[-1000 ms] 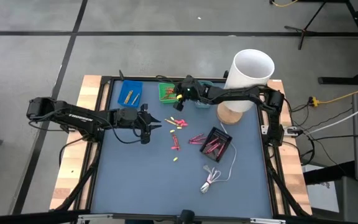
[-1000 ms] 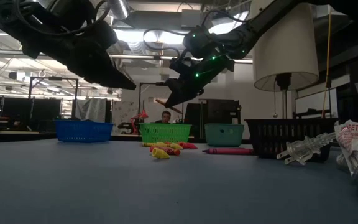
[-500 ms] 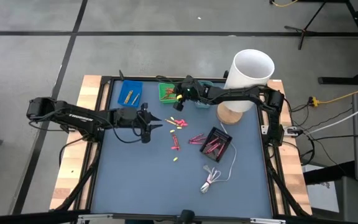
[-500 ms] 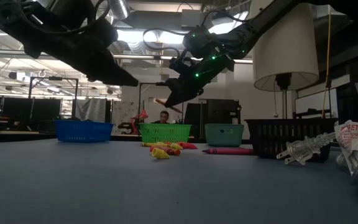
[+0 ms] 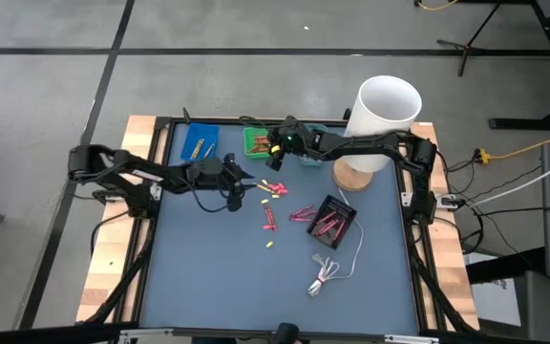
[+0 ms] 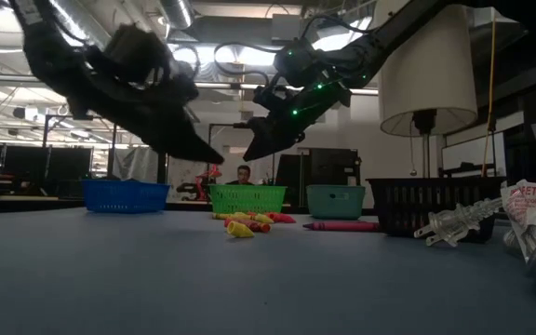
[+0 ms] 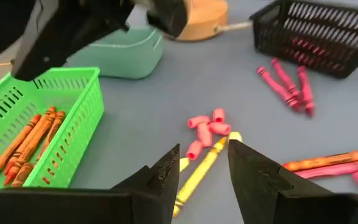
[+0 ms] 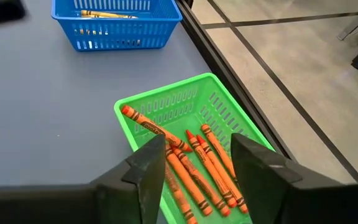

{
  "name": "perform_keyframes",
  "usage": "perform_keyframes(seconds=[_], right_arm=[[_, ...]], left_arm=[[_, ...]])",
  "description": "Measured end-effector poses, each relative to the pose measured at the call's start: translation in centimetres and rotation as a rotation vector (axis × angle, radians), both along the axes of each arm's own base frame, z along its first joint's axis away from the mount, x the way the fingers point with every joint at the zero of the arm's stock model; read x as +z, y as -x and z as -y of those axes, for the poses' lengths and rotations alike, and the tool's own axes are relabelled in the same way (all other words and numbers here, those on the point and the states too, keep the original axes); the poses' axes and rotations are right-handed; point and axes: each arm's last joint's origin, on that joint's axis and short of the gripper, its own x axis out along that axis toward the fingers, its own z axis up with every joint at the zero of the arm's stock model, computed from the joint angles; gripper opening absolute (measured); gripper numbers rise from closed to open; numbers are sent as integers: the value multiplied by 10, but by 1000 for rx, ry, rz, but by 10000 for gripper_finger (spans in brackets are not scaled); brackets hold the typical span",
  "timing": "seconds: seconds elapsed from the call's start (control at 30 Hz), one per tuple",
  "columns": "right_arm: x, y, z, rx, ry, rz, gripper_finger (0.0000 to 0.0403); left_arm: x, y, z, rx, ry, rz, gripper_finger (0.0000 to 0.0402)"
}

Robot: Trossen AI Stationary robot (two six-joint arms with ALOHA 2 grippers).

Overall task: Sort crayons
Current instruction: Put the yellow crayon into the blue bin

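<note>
Loose crayons point(image 5: 273, 189) in pink, yellow and orange lie on the blue-grey table around its middle. My left gripper point(image 7: 204, 149) hangs open above them. A yellow crayon point(image 7: 199, 174) and pink stubs point(image 7: 207, 123) show past its fingers, untouched. My right gripper point(image 8: 197, 140) is open over the green tray point(image 8: 166, 99) at the far edge. Several orange crayons point(image 8: 197, 168) lie inside the tray, and one point(image 8: 149, 127) lies slanted across its near corner. In the low view both grippers point(image 6: 207, 154) point(image 6: 249, 149) hang well above the table.
A blue tray point(image 5: 200, 141) with yellow crayons stands left of the green one, and a teal tray point(image 7: 126, 53) right of it. A black basket point(image 5: 334, 220) with pink crayons, a white cable point(image 5: 327, 272) and a lamp with a white shade point(image 5: 385, 107) fill the right side.
My right gripper has opened and let go of an orange crayon, which no longer shows between its fingers. My left gripper has moved down and toward the table's right and far side, to above the loose crayons.
</note>
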Motion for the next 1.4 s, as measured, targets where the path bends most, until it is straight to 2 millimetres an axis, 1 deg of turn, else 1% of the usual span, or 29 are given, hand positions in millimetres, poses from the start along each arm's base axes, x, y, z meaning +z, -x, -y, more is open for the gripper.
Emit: perform_keyframes(seconds=[0.1, 0.2, 0.4, 0.6, 0.7, 1.07, 1.17, 1.4], right_arm=[[0, 0, 0, 0, 0, 0, 183], [0, 0, 0, 0, 0, 0, 184], [0, 0, 0, 4, -3, -1, 184], [0, 0, 0, 7, -5, -1, 184], [0, 0, 0, 7, -5, 0, 184], [0, 0, -1, 7, -5, -1, 184], [0, 0, -1, 7, -5, 0, 184], [0, 0, -1, 8, -6, 0, 184]], left_arm=[[-7, -8, -10, -14, -9, -33, 120], [-14, -17, -20, -39, 20, -57, 120], [-30, -29, -32, -60, 70, -108, 120], [-42, -27, -40, -33, 96, -160, 120], [-47, -24, -41, -30, 120, -206, 120], [-53, -19, -39, -68, 124, -291, 118], [-53, -19, -39, -70, 124, -296, 106], [-54, -19, -38, -76, 129, -301, 46]])
